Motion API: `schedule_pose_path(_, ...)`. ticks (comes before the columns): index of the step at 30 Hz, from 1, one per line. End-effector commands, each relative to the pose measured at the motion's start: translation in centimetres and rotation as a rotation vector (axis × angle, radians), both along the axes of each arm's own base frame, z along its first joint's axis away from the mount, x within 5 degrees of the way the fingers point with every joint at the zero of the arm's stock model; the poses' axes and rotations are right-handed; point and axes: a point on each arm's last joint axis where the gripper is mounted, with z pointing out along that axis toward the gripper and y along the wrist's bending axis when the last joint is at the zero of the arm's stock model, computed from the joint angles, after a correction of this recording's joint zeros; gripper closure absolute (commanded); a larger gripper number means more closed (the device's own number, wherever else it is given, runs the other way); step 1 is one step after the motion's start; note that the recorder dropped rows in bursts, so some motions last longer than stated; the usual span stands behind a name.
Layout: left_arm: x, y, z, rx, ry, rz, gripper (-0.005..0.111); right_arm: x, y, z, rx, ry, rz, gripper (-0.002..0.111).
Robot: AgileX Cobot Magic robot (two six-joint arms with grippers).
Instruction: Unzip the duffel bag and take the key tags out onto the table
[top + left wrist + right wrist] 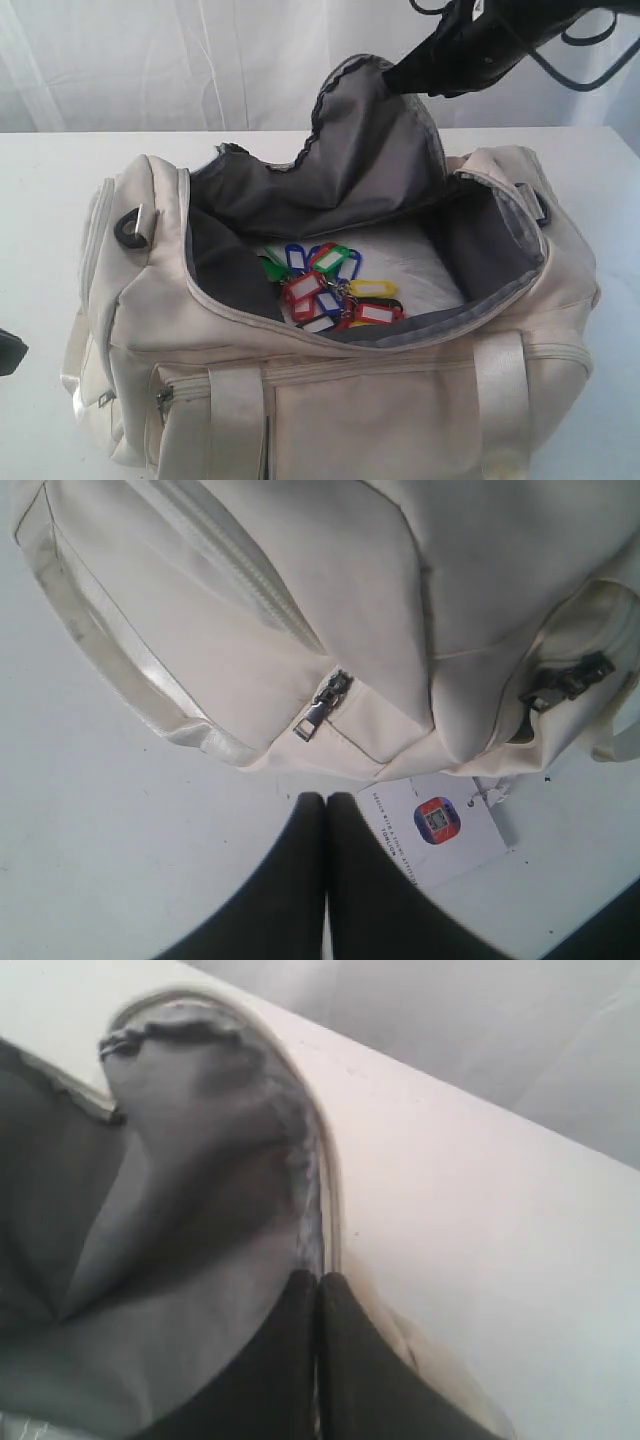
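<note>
Cream duffel bag [400, 400] unzipped, flap pinched up

Fills most of the exterior view, resting on the white table [40, 200]. Grey-lined top flap [370, 150] drawn up toward the upper right of the frame, pinched at its zipper edge by the right gripper [392, 72], jaws clamped tight on the fabric. Same grip close up in the right wrist view [320, 1285]: black fingers pressed together over the flap's rim. Key tags [330, 290] bunched on the bag's pale floor, centre of the frame, inside the opening. Red, blue, green and yellow, each with a white label window, too small to read. Black strap ring [130, 228] at the bag's left end.

Left gripper [326, 802] in the left wrist view: fingers closed on each other with nothing between them, over bare table, just short of the bag's side. Metal zip pull [320, 705] of a closed side pocket near the fingertips. White hang tag [440, 825] flat on the table just beside them, partly under the bag. Carries a round blue-and-red logo and two lines of small print, not legible.
</note>
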Motion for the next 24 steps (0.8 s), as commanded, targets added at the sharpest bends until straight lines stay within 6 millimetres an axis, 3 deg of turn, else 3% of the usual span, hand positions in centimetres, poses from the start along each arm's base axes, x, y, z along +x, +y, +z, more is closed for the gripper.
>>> schedule_pose_path(1, -0.3, -0.1, -0.1, -0.011, 0.015, -0.008, 0.107, -5.4, 1.7, 0.5, -0.153, 0.187, 0.307, 0.108)
schedule_pose_path(4, -0.3, -0.1, -0.1, -0.011, 0.015, -0.008, 0.107, -8.1, 4.1, -0.9, -0.138, 0.261, 0.429, 0.108)
schedule_pose_path(7, -0.3, -0.1, -0.1, -0.011, 0.015, -0.008, 0.107, -9.6, 6.0, -3.7, -0.187, 0.320, 0.494, 0.108)
schedule_pose_path(13, -0.3, -0.1, -0.1, -0.011, 0.015, -0.008, 0.107, -9.5, 7.3, -8.9, -0.261, 0.447, 0.483, 0.106)
schedule_pose_path(16, -0.3, -0.1, -0.1, -0.011, 0.014, -0.009, 0.107, -9.0, 7.8, -10.0, -0.233, 0.466, 0.431, 0.090)
schedule_pose_path(19, -0.3, -0.1, -0.1, -0.012, 0.013, -0.009, 0.107, -8.5, 8.3, -10.4, -0.190, 0.444, 0.394, 0.061)
schedule_pose_path(22, -0.3, -0.1, -0.1, -0.012, 0.013, -0.009, 0.107, -8.0, 8.7, -11.0, -0.166, 0.415, 0.384, 0.039)
schedule_pose_path(24, -0.3, -0.1, -0.1, -0.012, 0.013, -0.009, 0.107, -7.7, 8.9, -11.4, -0.154, 0.410, 0.371, 0.036)
